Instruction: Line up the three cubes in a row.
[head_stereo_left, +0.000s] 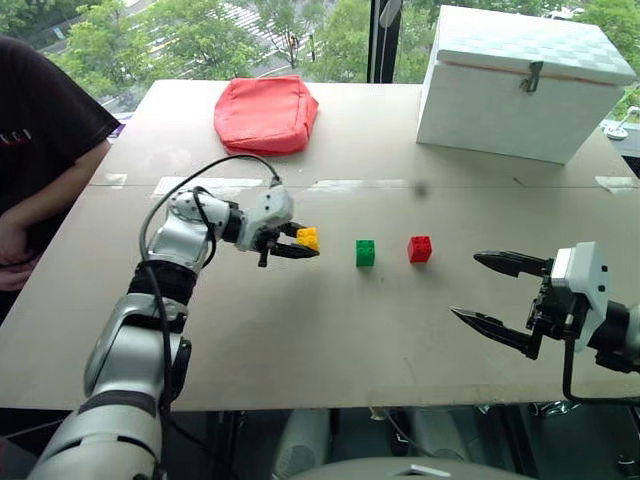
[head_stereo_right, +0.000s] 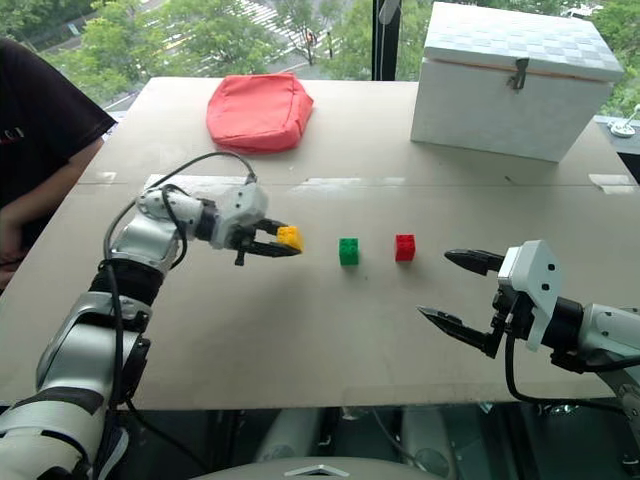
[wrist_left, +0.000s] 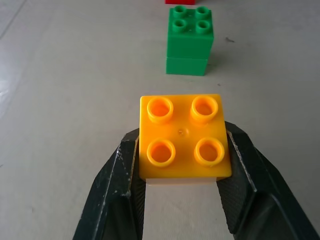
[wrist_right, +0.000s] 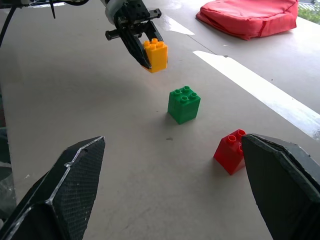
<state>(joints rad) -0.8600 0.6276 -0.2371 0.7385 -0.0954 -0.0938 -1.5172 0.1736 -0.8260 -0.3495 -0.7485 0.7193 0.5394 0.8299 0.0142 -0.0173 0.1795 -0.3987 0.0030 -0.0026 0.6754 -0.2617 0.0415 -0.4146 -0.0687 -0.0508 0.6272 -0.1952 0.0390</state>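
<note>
My left gripper (head_stereo_left: 302, 244) is shut on the yellow cube (head_stereo_left: 308, 238), its black fingers (wrist_left: 125, 172) clamping the cube's two sides, and it holds the cube a little above the table. The green cube (head_stereo_left: 365, 252) stands on the table just right of it, and the red cube (head_stereo_left: 420, 249) stands farther right in the same line. In the left wrist view the green cube (wrist_left: 190, 39) lies straight beyond the yellow cube (wrist_left: 183, 137). My right gripper (head_stereo_left: 495, 293) hovers open near the table's front right, with nothing between its fingers and the red cube (wrist_right: 231, 151) ahead of it.
A red cushion (head_stereo_left: 265, 113) lies at the back of the table (head_stereo_left: 320, 340), and a big white box (head_stereo_left: 525, 82) stands at the back right. A person in a dark shirt (head_stereo_left: 45, 125) sits at the table's left edge.
</note>
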